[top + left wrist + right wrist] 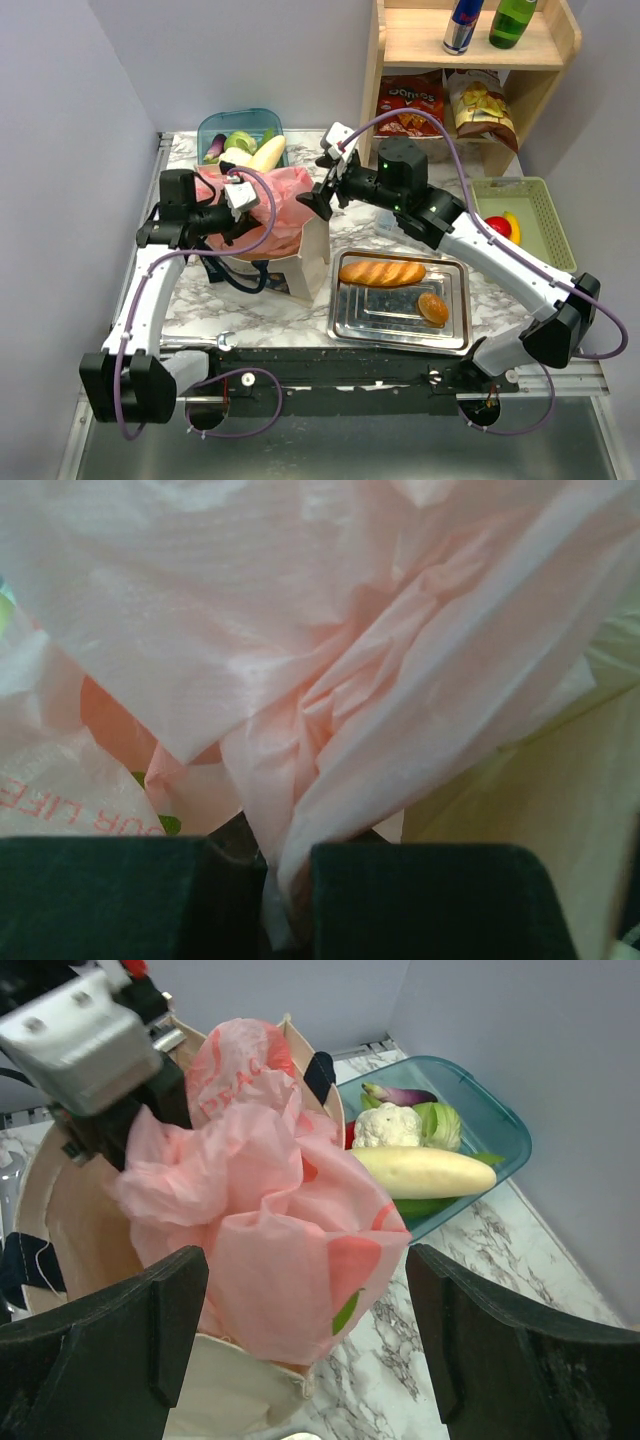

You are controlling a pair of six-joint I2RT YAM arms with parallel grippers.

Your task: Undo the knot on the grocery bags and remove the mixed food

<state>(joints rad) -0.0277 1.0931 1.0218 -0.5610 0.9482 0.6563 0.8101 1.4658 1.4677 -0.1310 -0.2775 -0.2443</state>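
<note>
Inside the mouth of the canvas tote (308, 270) sits the pink plastic bag (285, 205), bulging above the tote's rim. From the tote's left side the left gripper (288, 900) is clamped tight on a gathered fold of the pink film, which fans upward and away from its fingers. Over the tote's right side the right gripper (305, 1350) hangs with its jaws spread wide and nothing in them. The crumpled top of the bag lies straight ahead of it and slightly below, between the two fingers' line of sight.

The knot cannot be picked out in any view, so I cannot tell whether it is tied. Judging by this, the right arm is the free one. It stays where it is, open, while the left gripper works the bag alone.
</note>
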